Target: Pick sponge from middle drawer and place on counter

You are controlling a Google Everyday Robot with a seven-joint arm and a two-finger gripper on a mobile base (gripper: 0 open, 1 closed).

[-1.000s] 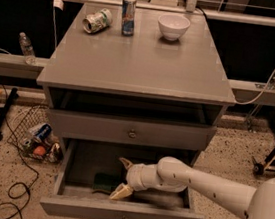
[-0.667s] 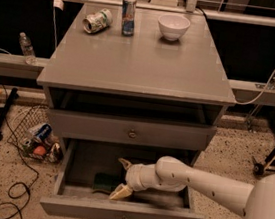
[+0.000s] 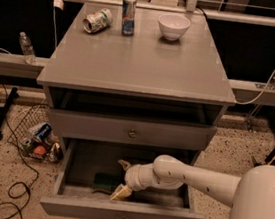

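Observation:
The middle drawer (image 3: 64, 205) is pulled open at the bottom of the cabinet. The sponge (image 3: 102, 181) lies inside it, left of centre, with its dark green face up. My gripper (image 3: 121, 179) reaches down into the drawer from the right. Its fingers are open, one fingertip (image 3: 122, 164) behind the sponge's right end and the other (image 3: 120, 193) in front of it. I cannot tell whether they touch the sponge. The counter (image 3: 143, 62) is the grey cabinet top above.
On the counter's far edge are a tipped can (image 3: 98, 20), an upright can (image 3: 128, 15) and a white bowl (image 3: 173, 25). A shut drawer front with a knob (image 3: 132, 133) sits above the open drawer. A wire basket of clutter (image 3: 35, 136) and cables lie on the floor to the left.

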